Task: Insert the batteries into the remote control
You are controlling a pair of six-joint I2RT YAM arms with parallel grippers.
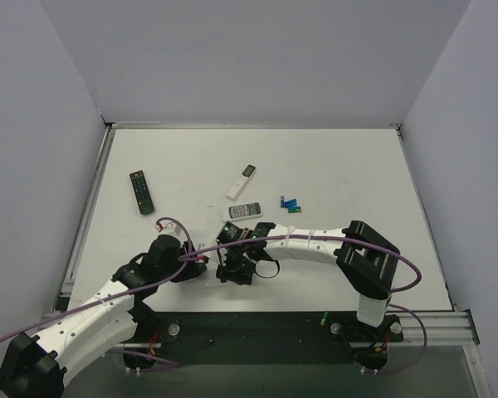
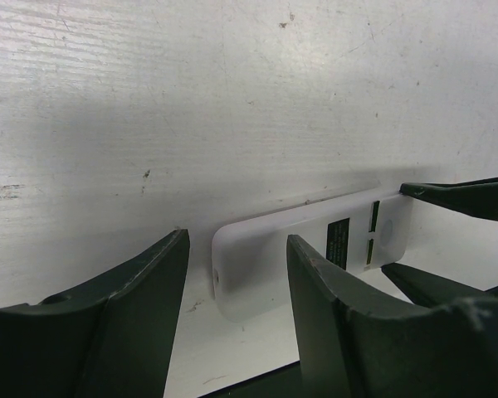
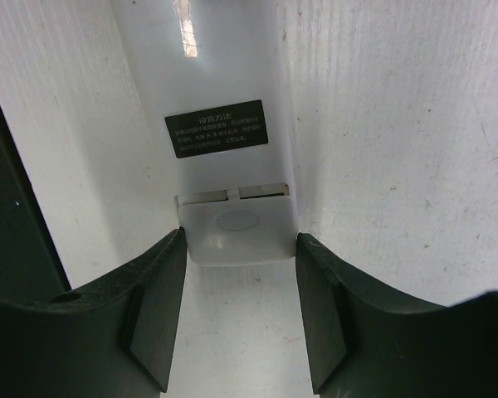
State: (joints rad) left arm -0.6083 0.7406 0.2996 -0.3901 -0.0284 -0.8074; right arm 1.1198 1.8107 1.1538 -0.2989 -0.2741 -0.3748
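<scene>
The remote control [image 3: 224,91] lies face down on the table, showing its plain white back with a black label. Its battery cover [image 3: 236,228] sits at the end nearest the right wrist camera, with a thin gap at its seam. My right gripper [image 3: 241,238] is shut on that end, one fingertip against each side. My left gripper [image 2: 236,240] is open around the remote's [image 2: 266,257] opposite end; its right finger covers part of it. In the top view both grippers [image 1: 201,267] [image 1: 230,269] meet near the front edge and hide the remote. The blue and green batteries [image 1: 291,206] lie farther back, untouched.
A long black remote [image 1: 142,191] lies at the left. A slim white remote [image 1: 241,182] and a small remote with a grey screen [image 1: 245,211] lie mid-table behind the grippers. The right gripper's fingers [image 2: 465,197] show in the left wrist view. Purple cables loop over both arms.
</scene>
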